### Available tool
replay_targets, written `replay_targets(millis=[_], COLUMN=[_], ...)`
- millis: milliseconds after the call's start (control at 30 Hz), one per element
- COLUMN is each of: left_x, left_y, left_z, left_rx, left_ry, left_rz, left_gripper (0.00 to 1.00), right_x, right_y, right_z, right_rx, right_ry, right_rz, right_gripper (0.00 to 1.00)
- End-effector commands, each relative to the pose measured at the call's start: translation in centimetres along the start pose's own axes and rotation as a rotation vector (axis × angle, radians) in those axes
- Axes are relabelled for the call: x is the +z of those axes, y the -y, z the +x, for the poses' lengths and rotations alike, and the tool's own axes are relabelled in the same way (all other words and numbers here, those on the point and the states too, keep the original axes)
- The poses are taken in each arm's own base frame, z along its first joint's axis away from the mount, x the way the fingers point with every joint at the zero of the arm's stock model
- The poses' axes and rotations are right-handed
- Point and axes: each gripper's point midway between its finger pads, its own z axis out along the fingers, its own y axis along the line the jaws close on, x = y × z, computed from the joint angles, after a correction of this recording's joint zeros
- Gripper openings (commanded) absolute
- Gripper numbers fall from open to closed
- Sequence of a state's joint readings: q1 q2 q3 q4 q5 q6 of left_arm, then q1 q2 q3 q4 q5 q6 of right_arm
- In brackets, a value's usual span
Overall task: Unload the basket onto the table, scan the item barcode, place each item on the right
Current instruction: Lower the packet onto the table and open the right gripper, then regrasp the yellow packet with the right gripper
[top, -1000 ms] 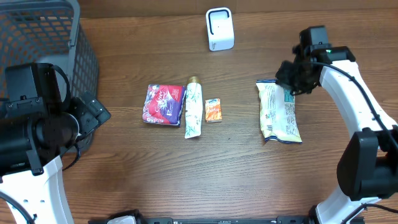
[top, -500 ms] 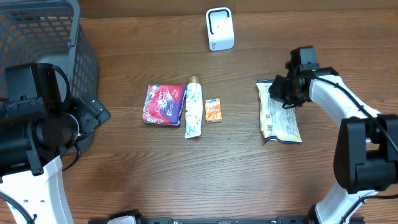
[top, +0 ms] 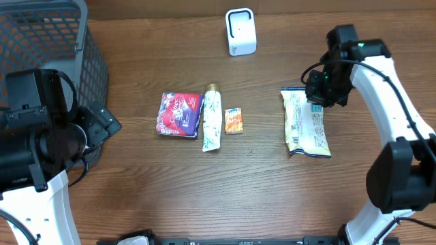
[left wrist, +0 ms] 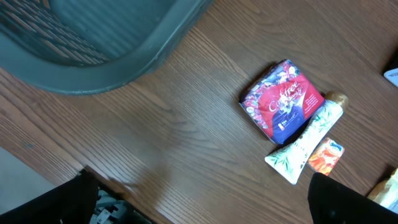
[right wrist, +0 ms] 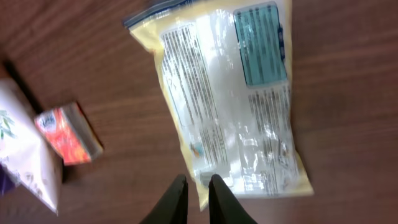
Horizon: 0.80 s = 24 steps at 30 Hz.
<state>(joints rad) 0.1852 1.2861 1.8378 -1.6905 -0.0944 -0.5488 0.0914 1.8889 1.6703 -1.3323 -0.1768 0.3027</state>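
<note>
A yellow and clear snack bag (top: 305, 122) lies flat on the table at the right, printed side up. My right gripper (top: 323, 92) hovers over its far end. In the right wrist view the bag (right wrist: 230, 99) fills the middle, and the right gripper (right wrist: 197, 182) stands just above its near corner, its jaws parted by a narrow gap with nothing between them. The white scanner (top: 240, 32) stands at the back centre. My left gripper (left wrist: 205, 199) is wide open over bare wood beside the basket.
A red packet (top: 179, 114), a white tube (top: 212, 121) and a small orange box (top: 234, 120) lie in a row at the table's centre. A grey basket (top: 41, 41) fills the back left corner.
The right arm swung in toward the bag's far end and then drew back up. Its jaws have parted slightly. The bag and the left arm have not moved.
</note>
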Motion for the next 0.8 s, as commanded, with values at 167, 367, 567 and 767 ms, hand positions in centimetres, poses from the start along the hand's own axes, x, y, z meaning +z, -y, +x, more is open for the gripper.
replay_targets(millis=[167, 367, 567, 767], left_x=[0.2, 0.2, 0.2, 0.2], left_y=[-0.2, -0.2, -0.2, -0.2], left_z=[-0.1, -0.1, -0.1, -0.1], left_rx=[-0.019, -0.019, -0.019, -0.019], left_ry=[0.001, 0.001, 0.001, 0.001], left_rz=[-0.013, -0.013, -0.013, -0.013], left_gripper=[1.00, 1.00, 1.00, 1.00], right_x=[3.5, 10.2, 11.9, 8.1], right_y=[1.0, 2.4, 3.9, 2.7], right_z=[4.0, 6.3, 8.7, 7.7], right_rx=[-0.027, 0.034, 0.094, 0.049], right_ry=[-0.115, -0.122, -0.180, -0.201], right_rz=[0.046, 0.052, 0.084, 0.088], right_gripper=[0.15, 0.14, 0.05, 0.11])
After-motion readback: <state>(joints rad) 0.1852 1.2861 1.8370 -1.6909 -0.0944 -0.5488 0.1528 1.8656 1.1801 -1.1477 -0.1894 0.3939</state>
